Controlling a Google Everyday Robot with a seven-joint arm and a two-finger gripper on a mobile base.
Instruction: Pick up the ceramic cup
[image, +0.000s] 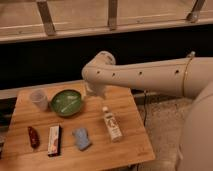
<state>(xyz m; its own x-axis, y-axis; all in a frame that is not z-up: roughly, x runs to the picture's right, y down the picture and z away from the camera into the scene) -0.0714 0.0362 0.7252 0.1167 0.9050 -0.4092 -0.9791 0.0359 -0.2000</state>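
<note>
While the claw (92, 92) hangs just right of the green bowl (66, 103), open or closed cannot tell, the cup (39, 99) stands upright just left of that bowl on the wooden table (127, 107).

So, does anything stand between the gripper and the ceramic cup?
Yes: the green bowl. The gripper hangs by the bowl's right edge, and the ceramic cup stands just left of the bowl, so the arm likely must pass over it.
</note>
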